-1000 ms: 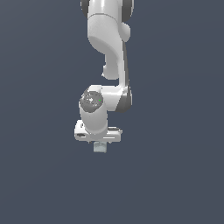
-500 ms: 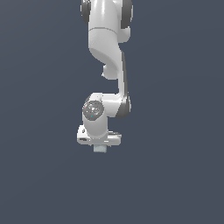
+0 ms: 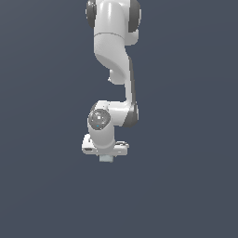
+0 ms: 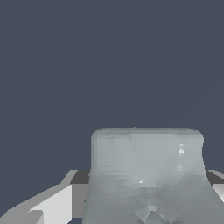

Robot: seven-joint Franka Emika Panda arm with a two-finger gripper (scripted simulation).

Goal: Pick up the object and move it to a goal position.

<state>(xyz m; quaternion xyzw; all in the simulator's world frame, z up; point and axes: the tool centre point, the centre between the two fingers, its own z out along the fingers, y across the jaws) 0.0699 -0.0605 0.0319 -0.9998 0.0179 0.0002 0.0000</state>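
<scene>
One white robot arm [image 3: 114, 60] hangs down from the upper edge of the exterior view, with dark joints at its shoulder and at the elbow-like bend lower down. It ends in one white gripper [image 3: 106, 157], a broad flat hand set crosswise below a rounded wrist housing. One block [image 3: 106, 158], pale grey-green and boxy, shows just under the middle of that hand, much narrower than the hand itself, with only its lower part peeking out beneath the white body.

In the wrist view the block [image 4: 147, 175] fills the lower middle of the frame as a wide pale mass with rounded upper corners and a faceted, slightly uneven face. White and grey finger [image 4: 57, 205] surfaces sit right against it on one flank, and a sliver of another shows at the opposite flank, so the fingers are pinching the block between them.

There is one arm, one gripper and one block; nothing else is countable. Around the block the background is a uniform dark slate blue in both views, with no visible edge, seam or shadow, so whether the block rests on a surface or is held clear of it cannot be told. No walls or furnishings can be made out.
</scene>
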